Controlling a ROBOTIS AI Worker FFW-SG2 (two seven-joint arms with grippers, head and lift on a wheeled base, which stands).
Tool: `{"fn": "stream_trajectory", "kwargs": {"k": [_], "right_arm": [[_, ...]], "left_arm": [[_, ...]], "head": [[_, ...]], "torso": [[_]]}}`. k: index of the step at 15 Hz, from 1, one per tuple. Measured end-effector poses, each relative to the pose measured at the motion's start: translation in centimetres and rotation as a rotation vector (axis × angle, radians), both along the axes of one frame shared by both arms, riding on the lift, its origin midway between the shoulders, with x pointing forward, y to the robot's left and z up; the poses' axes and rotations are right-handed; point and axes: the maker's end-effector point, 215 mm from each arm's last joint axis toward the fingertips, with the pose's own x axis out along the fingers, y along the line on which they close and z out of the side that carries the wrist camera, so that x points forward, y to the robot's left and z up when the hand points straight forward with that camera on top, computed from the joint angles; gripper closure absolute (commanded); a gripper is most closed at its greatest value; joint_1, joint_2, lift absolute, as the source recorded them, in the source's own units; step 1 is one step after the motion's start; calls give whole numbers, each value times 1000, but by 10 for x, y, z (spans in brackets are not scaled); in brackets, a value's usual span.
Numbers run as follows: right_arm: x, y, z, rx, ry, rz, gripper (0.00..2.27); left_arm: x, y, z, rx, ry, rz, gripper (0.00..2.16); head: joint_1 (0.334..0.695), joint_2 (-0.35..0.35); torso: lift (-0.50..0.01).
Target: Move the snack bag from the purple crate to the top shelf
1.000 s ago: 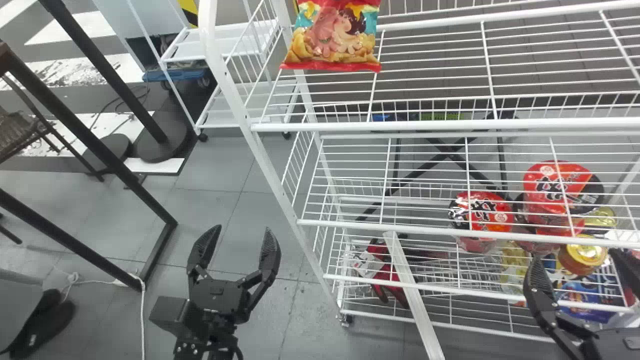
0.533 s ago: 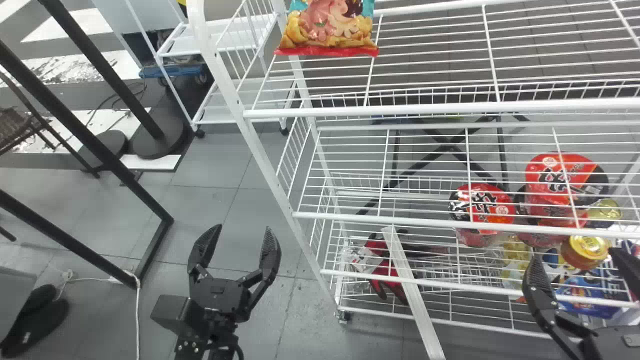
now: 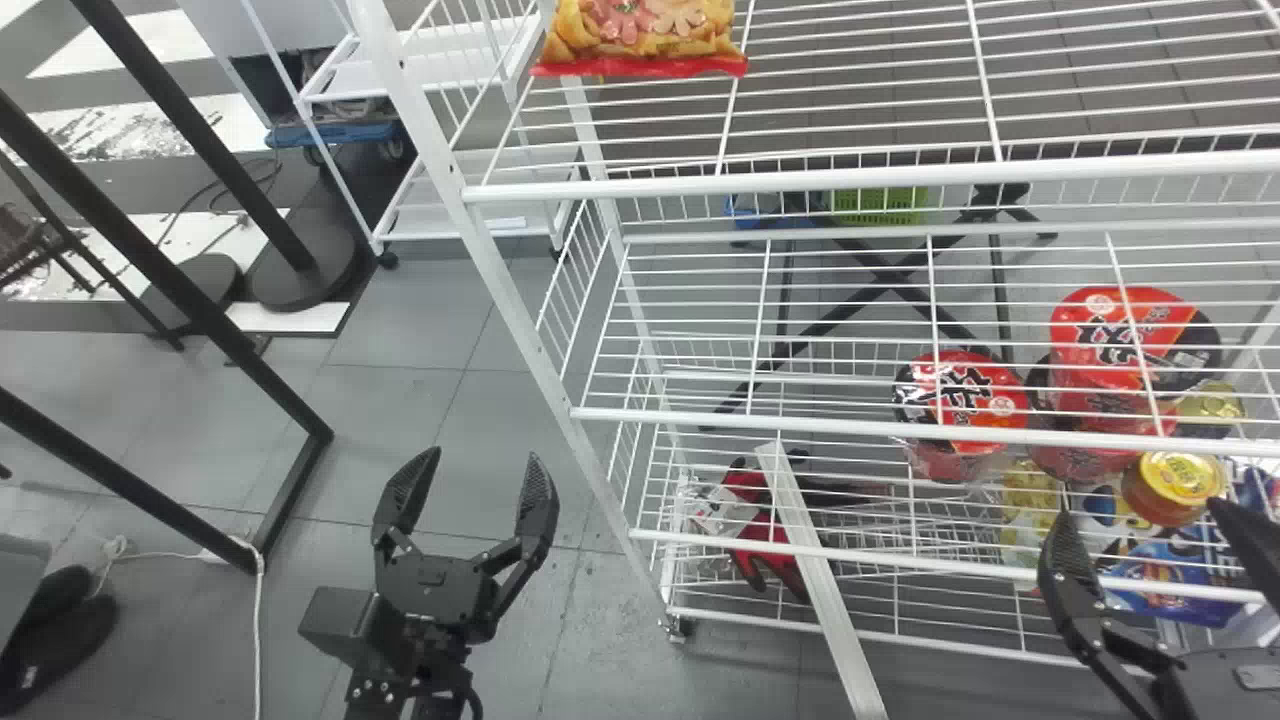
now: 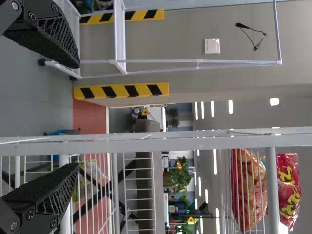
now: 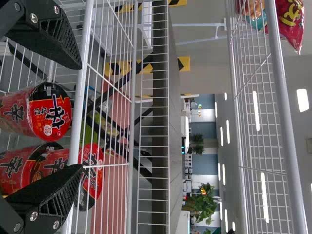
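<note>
The snack bag (image 3: pixel 640 35) was on the top shelf (image 3: pixel 860 180), at the end on the robot's left and near the white corner upright (image 3: pixel 500 290), so the move the task asked for looked done. Its red lower edge lay over the shelf wires (whether it was flat or leaning, I couldn't quite tell). The left gripper (image 3: pixel 485 453) had its black fingers spread wide with nothing between them, low and well apart from the bag. The right gripper (image 3: pixel 1138 510) was likewise open and empty, down in front of the lower tiers, where the red noodle cups (image 3: pixel 970 390) sat. Nothing touched the bag to steady it, and it seemed to need no help. Probably all that remained was to leave it alone and park the arms.
</note>
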Motion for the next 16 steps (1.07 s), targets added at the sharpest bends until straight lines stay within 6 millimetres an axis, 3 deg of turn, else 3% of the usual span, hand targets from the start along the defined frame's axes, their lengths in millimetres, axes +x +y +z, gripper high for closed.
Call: {"fn": "stream_trajectory", "kwargs": {"k": [16], "right_arm": [[5, 1, -6, 0, 10, -2, 90]], "left_arm": [[3, 1, -5, -2, 7, 1, 100]], "head": [[695, 271]], "torso": [[-365]]}}
